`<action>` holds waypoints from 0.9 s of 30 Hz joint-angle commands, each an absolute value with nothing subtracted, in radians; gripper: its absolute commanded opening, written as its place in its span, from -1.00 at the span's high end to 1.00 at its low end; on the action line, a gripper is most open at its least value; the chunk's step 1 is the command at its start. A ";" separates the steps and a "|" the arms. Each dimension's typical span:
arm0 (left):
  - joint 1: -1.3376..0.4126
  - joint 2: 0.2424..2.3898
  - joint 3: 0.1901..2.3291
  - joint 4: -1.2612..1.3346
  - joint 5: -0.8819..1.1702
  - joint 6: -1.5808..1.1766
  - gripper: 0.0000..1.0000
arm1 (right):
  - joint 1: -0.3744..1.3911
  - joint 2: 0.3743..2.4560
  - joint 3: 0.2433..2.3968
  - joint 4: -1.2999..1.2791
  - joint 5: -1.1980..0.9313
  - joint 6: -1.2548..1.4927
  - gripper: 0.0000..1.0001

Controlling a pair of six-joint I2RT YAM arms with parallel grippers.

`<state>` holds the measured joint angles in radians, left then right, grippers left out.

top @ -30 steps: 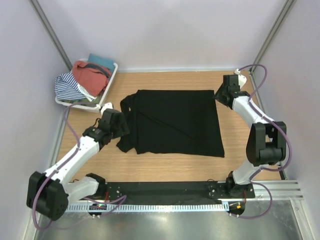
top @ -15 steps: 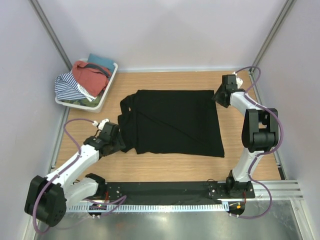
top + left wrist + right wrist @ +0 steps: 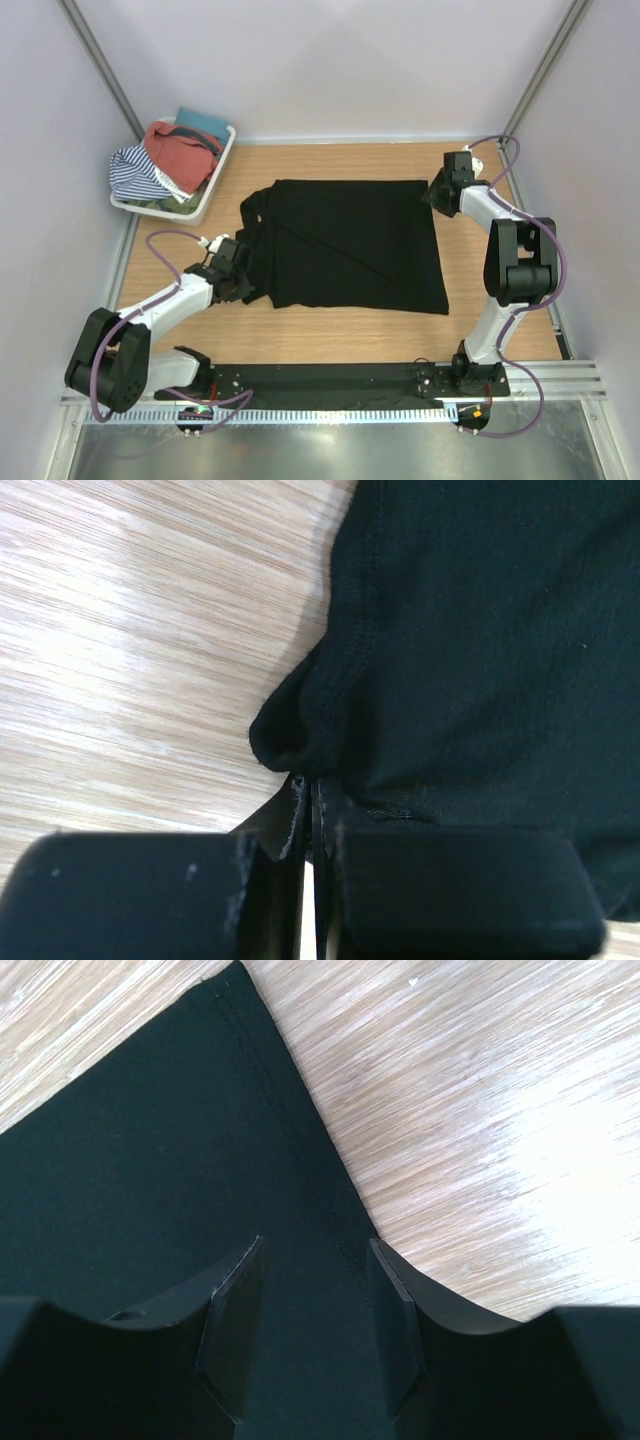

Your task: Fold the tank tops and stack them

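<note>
Wrist views alone show left tool (image 3: 308, 805) pinching black tank top (image 3: 480, 630), right tool (image 3: 312, 1305) spread

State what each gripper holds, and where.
Left gripper pinches the black top at its left edge. Right gripper, open over the far right corner, holds nothing.

Before me lies a light wooden tabletop (image 3: 340, 325), closed in by plain pale lilac walls (image 3: 330, 70) with grey metal corner posts (image 3: 103, 70); bright light gleams off the wood.
</note>
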<state>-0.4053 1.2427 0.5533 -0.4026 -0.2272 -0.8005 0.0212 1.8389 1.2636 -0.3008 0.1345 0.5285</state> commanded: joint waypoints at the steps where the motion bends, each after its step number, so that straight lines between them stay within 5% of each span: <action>1: -0.402 1.229 0.586 -0.402 -0.288 -0.801 1.00 | 0.020 1.782 1.261 -0.265 0.118 0.522 -0.03; 27: -0.134 1.218 0.646 -0.515 -0.348 -0.801 0.99 | 0.018 1.801 1.310 -0.299 0.150 0.529 -0.04</action>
<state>-0.1669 1.2350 0.6144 -0.5346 -0.3397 -0.8009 0.0212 1.8389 1.2655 -0.3115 0.1310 0.5289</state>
